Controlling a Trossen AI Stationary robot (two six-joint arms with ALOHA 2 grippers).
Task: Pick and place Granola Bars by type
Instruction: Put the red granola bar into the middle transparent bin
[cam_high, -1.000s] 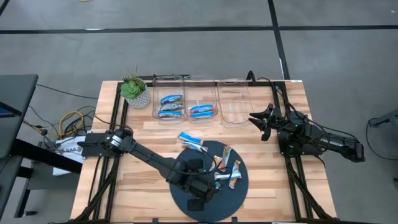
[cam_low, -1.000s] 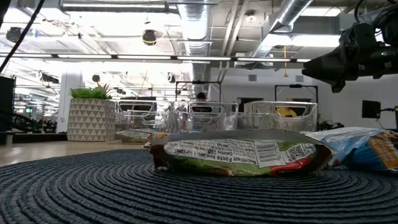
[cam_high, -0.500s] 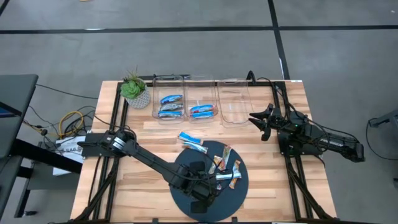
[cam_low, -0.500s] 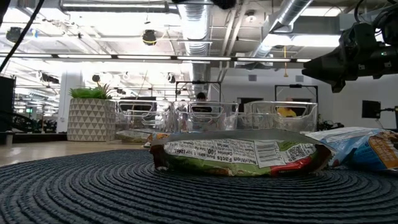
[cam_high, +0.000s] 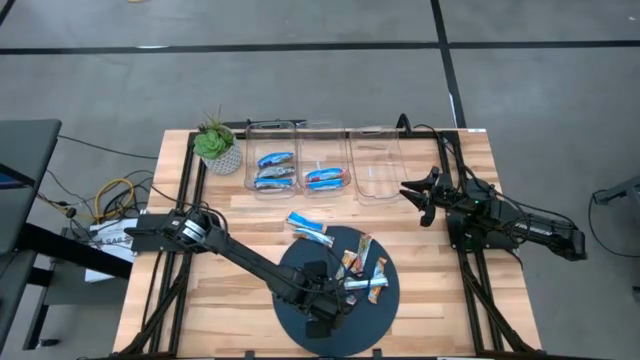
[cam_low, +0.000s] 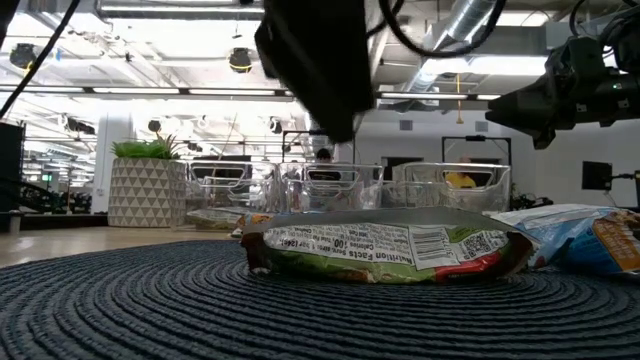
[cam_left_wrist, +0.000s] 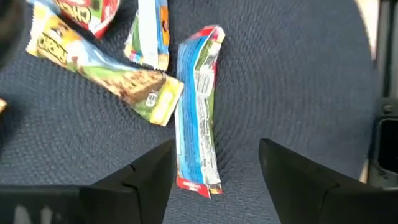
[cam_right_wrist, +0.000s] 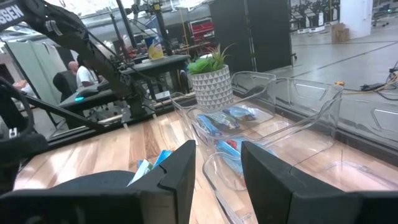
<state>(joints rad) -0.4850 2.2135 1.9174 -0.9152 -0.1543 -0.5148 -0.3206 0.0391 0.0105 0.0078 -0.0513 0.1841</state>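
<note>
From the high view, the left claw (cam_high: 322, 300) is down over the dark round mat (cam_high: 300, 325) at the front of the desk (cam_high: 240, 215), right next to a little pile of granola bars (cam_high: 362, 272) on the mat's right half. I count roughly four or five there, can't split them cleanly. One more blue bar (cam_high: 308, 226) lies half off the mat's far edge. Three clear bins (cam_high: 375, 160) sit in a row at the back: two blue bars in the left one, two in the middle, and a potted plant (cam_high: 215, 145) beside them. The right claw (cam_high: 420, 195) hangs by the right bin.

Low view: a green-wrapped bar (cam_low: 385, 250) lies flat on the mat with the left arm looming dark above it.

Left wrist view: fingers (cam_left_wrist: 143, 180) spread apart, released, gripping nothing, with a blue-and-white bar (cam_left_wrist: 196, 112) lying lengthwise right between them. Three more bars sit just beyond.

Right wrist view: its fingers (cam_right_wrist: 180, 171) are parted, holding nothing, aimed toward the bins.
</note>
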